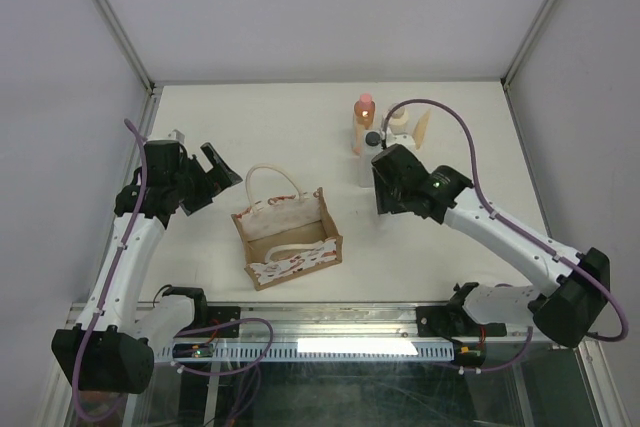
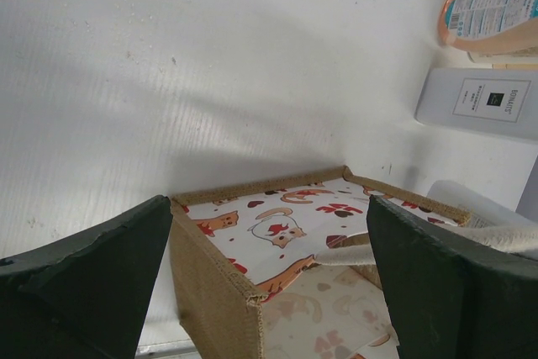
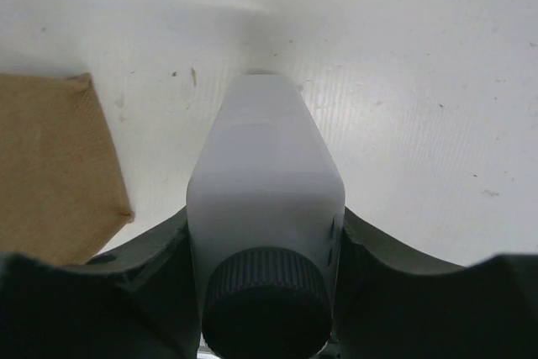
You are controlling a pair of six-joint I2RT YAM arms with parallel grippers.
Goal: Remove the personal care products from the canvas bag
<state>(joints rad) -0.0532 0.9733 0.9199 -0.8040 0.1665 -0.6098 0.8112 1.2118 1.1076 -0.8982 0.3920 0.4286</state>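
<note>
canvas bag (image 1: 288, 237) upright, open, orange bottle (image 1: 363, 123), beige bottle (image 1: 398, 127), white bottle (image 3: 265, 174) clustered beyond

The worktop (image 1: 250, 117) is white and matt. From close it shows fine parallel ribs and some small dark specks. Behind the worktop stands a plain, pale grey-lilac back wall (image 1: 330, 7), and similar side walls (image 1: 50, 97) close it on the left and on the right. Thin metal profiles (image 1: 110, 17) run along the joints of the walls, down to the far corners of the worktop. At its near edge lies a metal rail (image 1: 340, 332) with a bright white strip of light (image 1: 355, 347). The light is soft, and the shadows on the worktop are weak.
</note>
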